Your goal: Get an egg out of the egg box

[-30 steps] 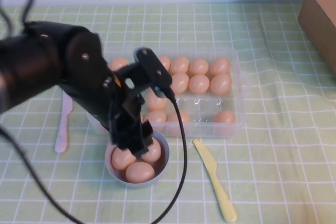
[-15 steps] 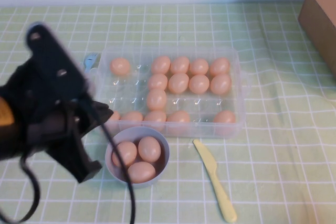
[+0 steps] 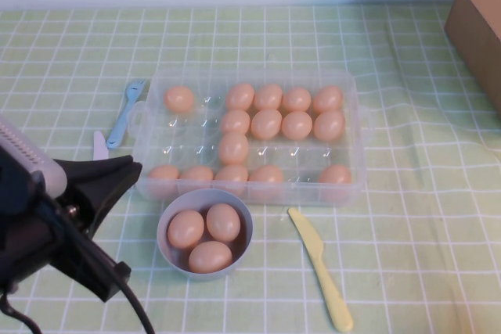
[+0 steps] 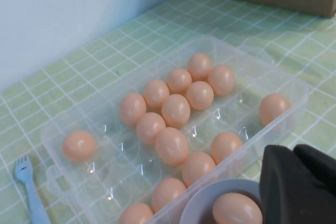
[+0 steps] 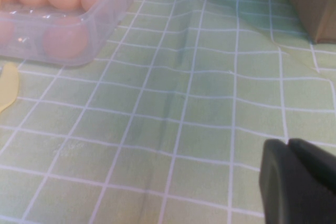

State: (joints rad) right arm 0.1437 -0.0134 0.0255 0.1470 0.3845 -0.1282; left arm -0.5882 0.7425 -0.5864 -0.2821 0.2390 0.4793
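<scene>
The clear plastic egg box (image 3: 356,146) stands mid-table and holds several peach-orange eggs (image 3: 267,123); it also shows in the left wrist view (image 4: 294,90). A round grey-blue bowl (image 3: 166,249) just in front of it holds three more eggs (image 3: 223,221). My left gripper (image 3: 133,168) is shut and empty, hanging left of the bowl and in front of the box's left end; in its wrist view (image 4: 294,149) the fingers meet beside the bowl's egg (image 4: 236,209). My right gripper (image 5: 289,141) is shut and empty, low over bare cloth to the right of the box (image 5: 68,30), and is out of the high view.
A yellow plastic knife (image 3: 321,267) lies right of the bowl. A blue fork (image 3: 125,111) and a pink utensil (image 3: 99,145) lie left of the box. A cardboard box (image 3: 473,21) stands at the back right. A green checked cloth (image 3: 407,232) covers the table.
My left arm has pulled back from over the bowl towards the front left, uncovering the bowl and the box's left part. The eggs have not moved.
</scene>
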